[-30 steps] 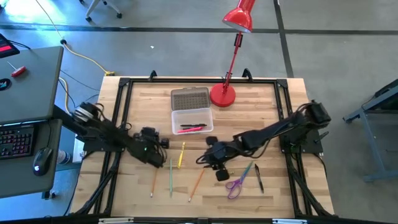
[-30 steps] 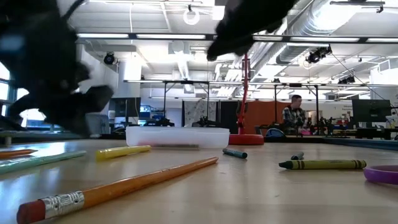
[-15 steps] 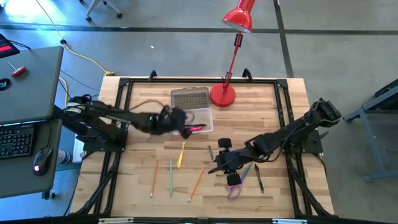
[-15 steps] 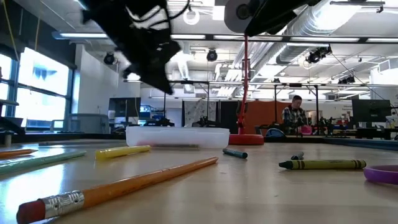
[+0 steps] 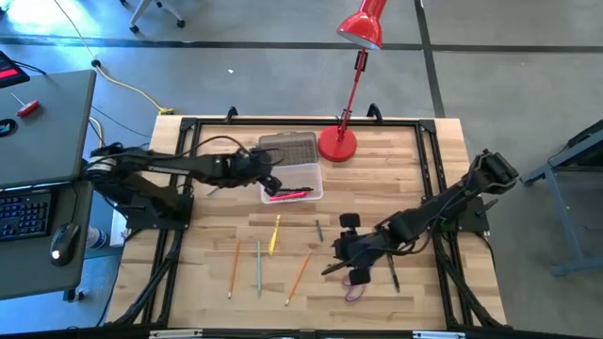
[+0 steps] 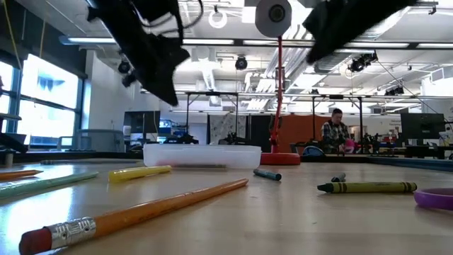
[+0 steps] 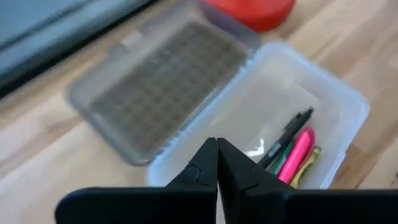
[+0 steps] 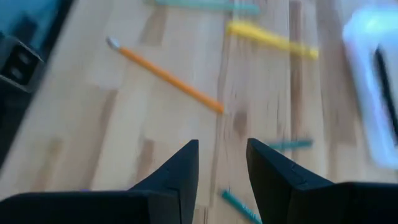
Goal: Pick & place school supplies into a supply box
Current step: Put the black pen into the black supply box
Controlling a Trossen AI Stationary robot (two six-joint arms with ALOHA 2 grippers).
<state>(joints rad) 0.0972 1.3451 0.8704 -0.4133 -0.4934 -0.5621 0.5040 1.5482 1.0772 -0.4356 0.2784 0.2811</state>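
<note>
Fingers pressed together, left hand (image 7: 217,163) hovers over supply box (image 5: 293,181) (right hand (image 8: 222,163) apart).

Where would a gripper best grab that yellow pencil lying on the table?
Probably at the middle of the yellow pencil, coming straight down with the fingers across its thin shaft. It lies flat on the table, with bare wood on both sides at mid-length.

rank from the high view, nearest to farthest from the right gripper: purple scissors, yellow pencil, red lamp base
Measured from the right gripper:
1. purple scissors, right beside it, toward the table's front edge.
2. yellow pencil, mid-table, toward the left arm's side.
3. red lamp base, at the table's far edge beside the supply box.
</note>
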